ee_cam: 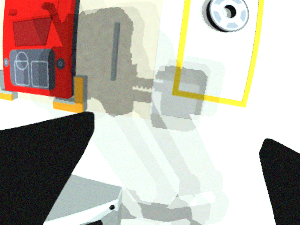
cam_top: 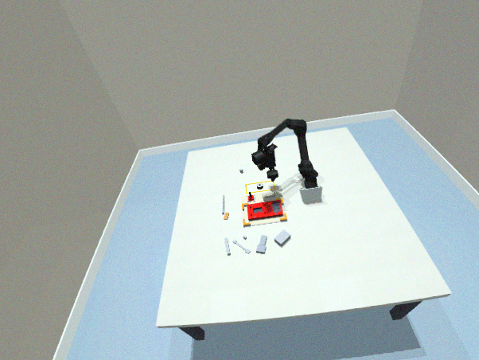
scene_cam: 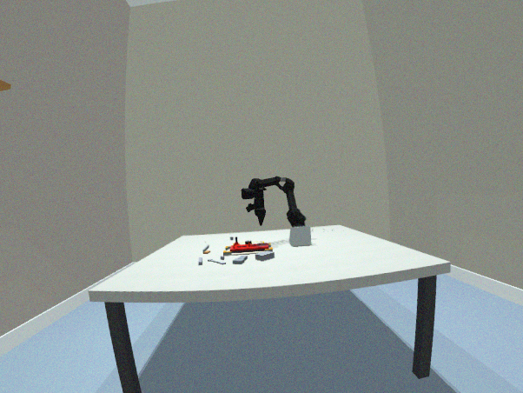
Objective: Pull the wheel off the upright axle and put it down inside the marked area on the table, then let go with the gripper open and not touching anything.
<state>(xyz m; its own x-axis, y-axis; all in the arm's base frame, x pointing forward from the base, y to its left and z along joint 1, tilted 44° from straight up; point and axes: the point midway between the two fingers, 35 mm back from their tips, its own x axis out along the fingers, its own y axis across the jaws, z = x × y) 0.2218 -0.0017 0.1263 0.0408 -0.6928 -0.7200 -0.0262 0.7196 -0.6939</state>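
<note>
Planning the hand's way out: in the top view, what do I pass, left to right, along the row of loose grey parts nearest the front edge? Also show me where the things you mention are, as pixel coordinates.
Grey bar (cam_top: 227, 246) → wrench (cam_top: 241, 246) → stepped block (cam_top: 262, 244) → box (cam_top: 282, 237) (scene_cam: 265, 256).
</note>
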